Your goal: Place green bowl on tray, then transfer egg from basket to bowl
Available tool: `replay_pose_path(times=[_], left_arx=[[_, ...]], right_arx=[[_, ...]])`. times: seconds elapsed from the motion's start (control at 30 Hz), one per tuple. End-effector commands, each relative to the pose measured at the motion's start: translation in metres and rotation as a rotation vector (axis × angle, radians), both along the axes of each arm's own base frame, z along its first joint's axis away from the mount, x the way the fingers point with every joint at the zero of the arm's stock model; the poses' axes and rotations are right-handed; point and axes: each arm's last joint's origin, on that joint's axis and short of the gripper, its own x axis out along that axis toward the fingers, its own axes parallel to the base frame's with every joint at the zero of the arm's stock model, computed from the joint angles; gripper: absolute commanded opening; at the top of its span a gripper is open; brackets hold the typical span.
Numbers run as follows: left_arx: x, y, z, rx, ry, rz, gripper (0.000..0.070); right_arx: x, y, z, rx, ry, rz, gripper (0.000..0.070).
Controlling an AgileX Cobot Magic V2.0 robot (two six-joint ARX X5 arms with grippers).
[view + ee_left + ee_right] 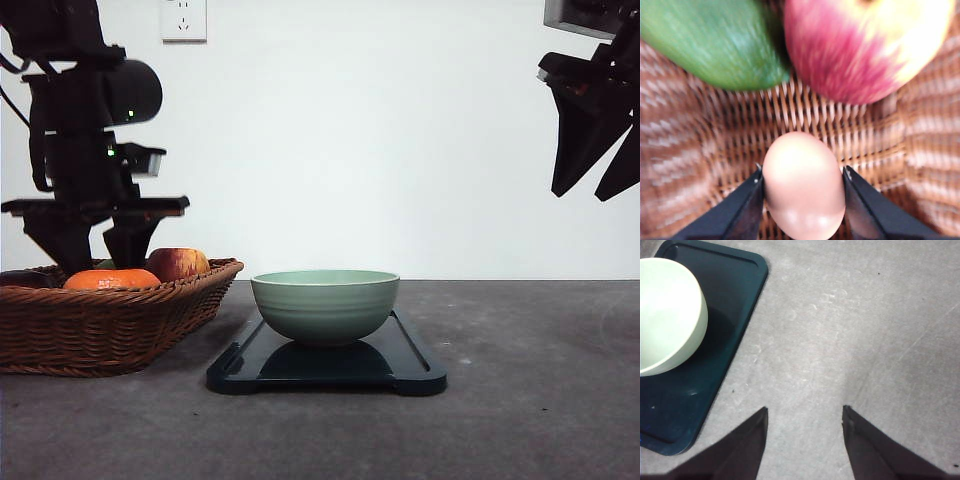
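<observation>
- Two fingers of the left gripper (pixel 802 187) stand on both sides of the egg (pixel 803 185), touching it or nearly so; I cannot tell if the grip is already firm.
- Below the egg is the floor of the basket (pixel 705 150). The squeeze should be gentle, and the lift straight up.
- An apple (pixel 865 45) at 1 o'clock and a green fruit (pixel 710 40) at 11 o'clock lie near the egg, so sideways room is small.
- In the front view the braided rim of the basket (pixel 215 272) must be cleared before moving to 3 o'clock.
- The green bowl (pixel 325 303) already sits on the tray (pixel 400 372), just beside the basket.
- The right gripper (pixel 805 412) hangs wide and empty over the bare counter (pixel 865 330), well apart.
</observation>
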Motion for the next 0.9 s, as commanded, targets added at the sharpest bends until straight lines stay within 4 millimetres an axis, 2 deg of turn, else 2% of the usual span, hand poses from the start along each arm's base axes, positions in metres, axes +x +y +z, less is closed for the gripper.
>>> replay_pose_path(times=[0.0, 0.2, 0.37, 0.87], left_arx=[[-0.001, -0.001, 0.016, -0.014, -0.058, -0.013, 0.0157], [-0.016, -0.002, 0.049, -0.057, -0.149, -0.035, 0.0157], [-0.028, -0.015, 0.066, -0.134, -0.184, -0.107, 0.0157], [-0.058, -0.101, 0.074, -0.230, -0.289, -0.338, 0.0160]], right_arx=[[0.002, 0.001, 0.001, -0.004, -0.007, 0.010, 0.0289], [0.002, 0.001, 0.001, -0.004, -0.008, 0.010, 0.0289], [0.002, 0.002, 0.002, -0.002, -0.014, 0.010, 0.0289], [0.002, 0.002, 0.001, -0.002, -0.011, 0.010, 0.0289]])
